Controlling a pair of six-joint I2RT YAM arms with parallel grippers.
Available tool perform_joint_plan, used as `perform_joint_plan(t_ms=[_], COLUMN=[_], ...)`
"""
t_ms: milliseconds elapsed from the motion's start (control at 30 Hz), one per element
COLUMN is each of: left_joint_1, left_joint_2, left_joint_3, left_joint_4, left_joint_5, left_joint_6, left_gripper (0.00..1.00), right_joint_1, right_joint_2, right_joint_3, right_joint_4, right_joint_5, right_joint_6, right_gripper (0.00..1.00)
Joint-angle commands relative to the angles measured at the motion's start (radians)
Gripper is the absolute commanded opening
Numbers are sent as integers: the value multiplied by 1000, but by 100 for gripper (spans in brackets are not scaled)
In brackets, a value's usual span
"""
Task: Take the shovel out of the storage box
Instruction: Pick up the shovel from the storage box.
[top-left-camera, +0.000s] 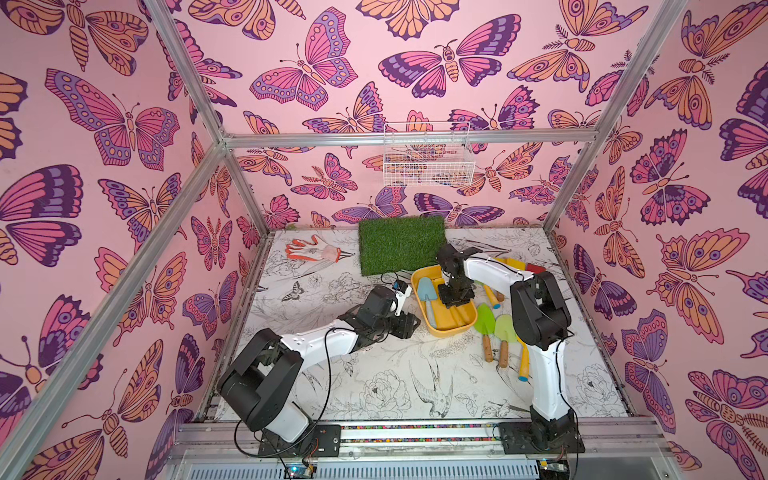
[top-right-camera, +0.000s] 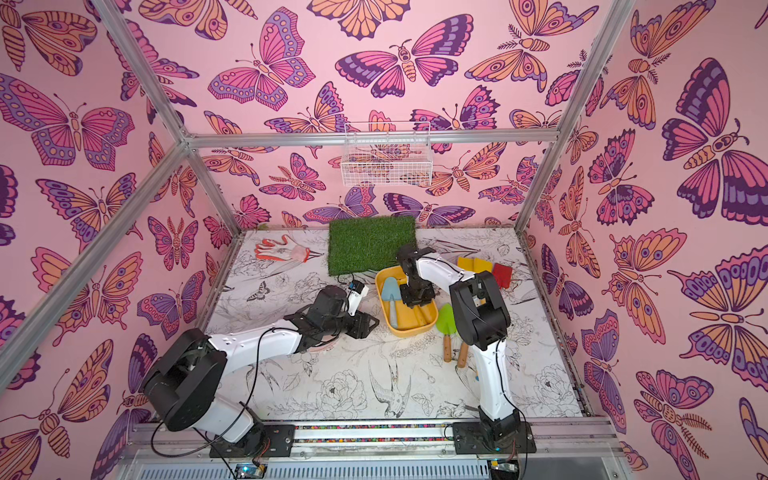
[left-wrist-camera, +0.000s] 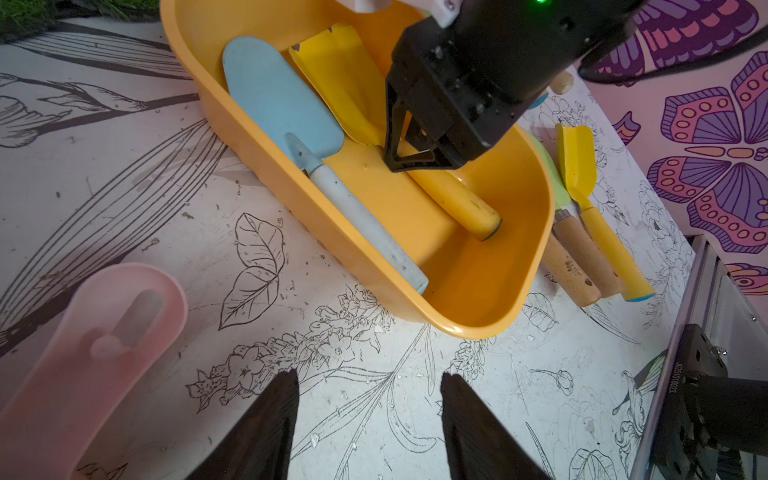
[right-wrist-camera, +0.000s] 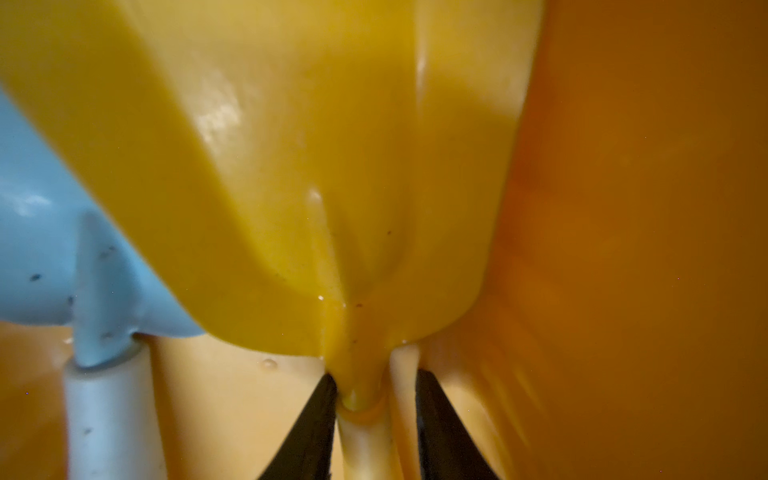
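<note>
Lying in the yellow-orange storage box (left-wrist-camera: 490, 291) — glossy yellow shovel (left-wrist-camera: 340, 83), scooped blade.

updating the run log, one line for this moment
right gripper: straddling yellow shovel handle in storage box | left gripper: open, empty

Bright up top, dim and fuzzy up close

In both top views the light is soft and even, and the pink walls (top-left-camera: 104, 216) bend at the edges. The right wrist view is dark and blurry: the yellow shovel (right-wrist-camera: 332, 187) has small shiny spots, and the storage box (right-wrist-camera: 623, 208) wall looks smeared.
</note>
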Motion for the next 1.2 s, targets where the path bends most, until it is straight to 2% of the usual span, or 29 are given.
perform_joint_plan(t_ms=[0,133,300,533,733,1167], left_joint_1=[6,5,6,6,7,7], left_joint_2=[5,8,15,18,16,25], left_joint_3=[7,7,11,13,13,14], left_joint_4=[-11,-11,-10,-11,-9,-10], left_joint_5=[9,7,11,15,16,24], left_joint_6=[8,8,5,3,3,0], left_gripper=[60,60,60,60,60,60], right_joint_1=[9,9,9,9,5,-68], right_joint_2=[19,-12,-70,-148,-226,-449], right_joint_3=[20,23,16,-4,-41,-220], right_joint_4=[-20,-15,-8,2,-12,-57], right_joint_5=[-3,-14,-34,-60,-36,-10], right_joint_6=[20,22,26,42,67,124], right_gripper=[29,21,16,14,15,15])
